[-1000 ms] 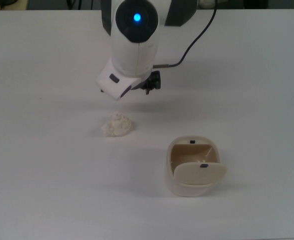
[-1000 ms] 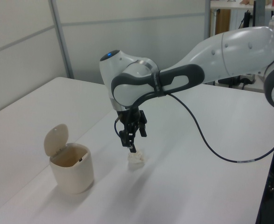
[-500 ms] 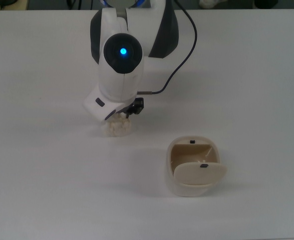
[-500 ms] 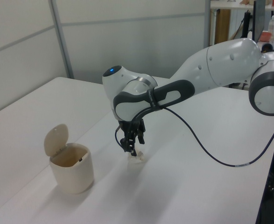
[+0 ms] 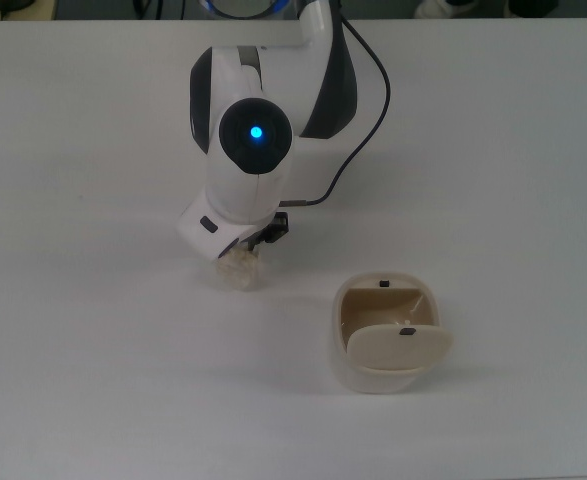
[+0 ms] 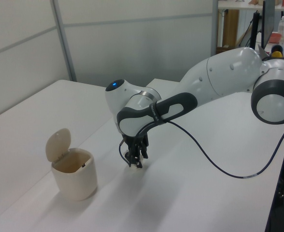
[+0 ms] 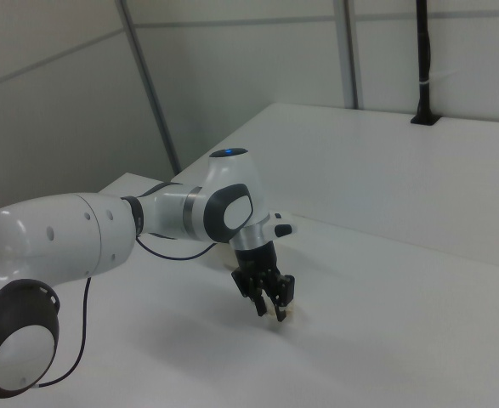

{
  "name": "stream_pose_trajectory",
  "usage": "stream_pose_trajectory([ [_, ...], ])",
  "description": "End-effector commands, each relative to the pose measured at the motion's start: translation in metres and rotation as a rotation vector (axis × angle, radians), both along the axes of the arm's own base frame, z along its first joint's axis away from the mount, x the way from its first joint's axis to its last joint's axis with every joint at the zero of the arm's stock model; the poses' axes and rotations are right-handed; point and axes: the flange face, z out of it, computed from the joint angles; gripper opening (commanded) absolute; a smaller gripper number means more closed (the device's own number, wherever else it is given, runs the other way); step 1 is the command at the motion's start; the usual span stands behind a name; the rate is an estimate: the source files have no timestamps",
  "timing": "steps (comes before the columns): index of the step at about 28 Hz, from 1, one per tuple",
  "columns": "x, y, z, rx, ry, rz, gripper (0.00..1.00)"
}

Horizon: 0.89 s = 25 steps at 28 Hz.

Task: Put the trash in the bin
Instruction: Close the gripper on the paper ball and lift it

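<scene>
The white Panda arm has come down over the last second: its black two-finger gripper [image 6: 134, 162], which hung above the small crumpled wad of off-white tissue paper [image 5: 239, 270], now sits low at the white worktop [image 5: 93, 380] with the fingers [image 7: 276, 308] down around the wad. Whether they have closed on it or only straddle it I cannot tell. The wad has not left the worktop; in the top view it peeks out just below the arm's white wrist, a little nearer the bin than it lay a second ago. That reads as the grasp step, with lift and carry not yet begun.

The small cream-beige plastic bin [image 5: 385, 345] with its swing lid [image 6: 58, 143] tipped up stands apart from the wad, to the top view's right and lower, its tan interior open.

The worktop is plain, matte white. Behind it run pale wall panels with grey uprights; a black cable [image 6: 214, 162] loops from the wrist.
</scene>
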Motion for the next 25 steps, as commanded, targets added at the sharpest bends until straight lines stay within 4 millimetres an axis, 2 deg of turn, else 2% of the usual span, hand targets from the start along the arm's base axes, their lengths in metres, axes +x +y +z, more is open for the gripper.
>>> stream_pose_trajectory([
  [1, -0.001, 0.002, 0.000, -0.017, -0.022, 0.015, 0.14],
  [8, 0.001, 0.002, 0.002, -0.013, -0.041, 0.018, 0.00],
  [17, 0.003, 0.002, 0.006, -0.008, -0.047, 0.060, 0.00],
  [21, 0.003, 0.003, 0.020, -0.008, -0.066, 0.061, 0.00],
  [22, 0.002, 0.006, 0.031, -0.006, -0.081, 0.065, 0.00],
  [25, 0.002, 0.013, 0.043, -0.001, -0.099, 0.074, 0.00],
])
